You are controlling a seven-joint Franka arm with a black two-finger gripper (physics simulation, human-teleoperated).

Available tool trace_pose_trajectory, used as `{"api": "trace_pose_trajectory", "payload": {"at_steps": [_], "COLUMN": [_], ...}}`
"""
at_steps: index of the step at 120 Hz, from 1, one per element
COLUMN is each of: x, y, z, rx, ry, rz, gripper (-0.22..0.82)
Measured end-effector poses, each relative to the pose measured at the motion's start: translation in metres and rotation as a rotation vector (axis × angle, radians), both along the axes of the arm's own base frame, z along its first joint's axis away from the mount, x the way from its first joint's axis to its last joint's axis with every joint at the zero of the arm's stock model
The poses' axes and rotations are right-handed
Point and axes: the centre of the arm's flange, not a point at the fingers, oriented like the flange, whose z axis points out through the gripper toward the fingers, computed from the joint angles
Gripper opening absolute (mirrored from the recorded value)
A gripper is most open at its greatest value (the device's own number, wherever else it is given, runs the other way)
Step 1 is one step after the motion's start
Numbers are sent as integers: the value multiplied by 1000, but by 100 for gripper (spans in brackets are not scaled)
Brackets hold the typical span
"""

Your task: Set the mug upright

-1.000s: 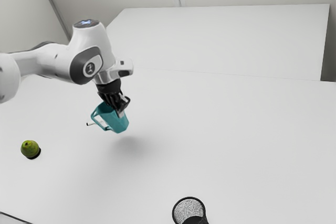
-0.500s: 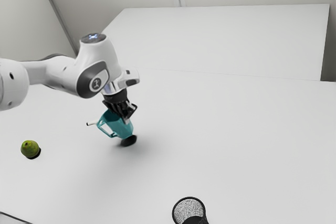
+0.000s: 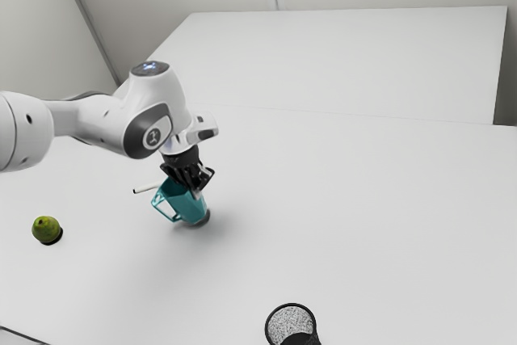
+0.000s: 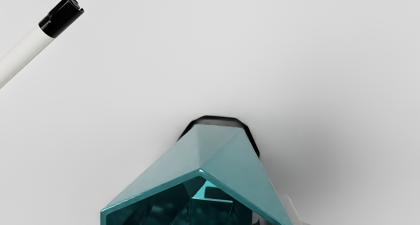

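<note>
My gripper [image 3: 196, 190] is clamped on the wall of the teal mug [image 3: 192, 209] at its rim, the fingers a mug wall's thickness apart. In the wrist view, a gray finger [image 4: 291, 209] sits against the outside of that wall, with a dark bit of the other just inside.

The mug is low over the white table [image 3: 347, 224], tilted, its mouth leaning toward eleven o'clock in the exterior view and its base toward five. Whether the base touches down, I cannot tell.

My arm [image 3: 89, 123] enters the exterior view from nine o'clock and bends down at the wrist, the hand slanting toward five.

The exterior view shows me the mug's handle, on the body's eight-to-nine o'clock side; a pen [image 3: 147, 188] near ten o'clock from the mug; a green pear [image 3: 46, 229] well apart at nine; and a dark-rimmed cup [image 3: 291, 325], speckled inside, between four and five. The wrist view looks into the faceted mouth, shows a dark band around the base and picks out the pen's black cap [image 4: 61, 17].
</note>
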Motion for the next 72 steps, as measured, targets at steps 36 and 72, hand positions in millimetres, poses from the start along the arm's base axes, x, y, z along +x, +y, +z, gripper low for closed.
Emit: {"api": "trace_pose_trajectory", "payload": {"at_steps": [36,72], "x": [1,1], "y": [0,-1], "z": [-9,-11], "rx": [0,-3], "ry": [13,16], "rz": [23,38], "gripper": [-18,-8]}}
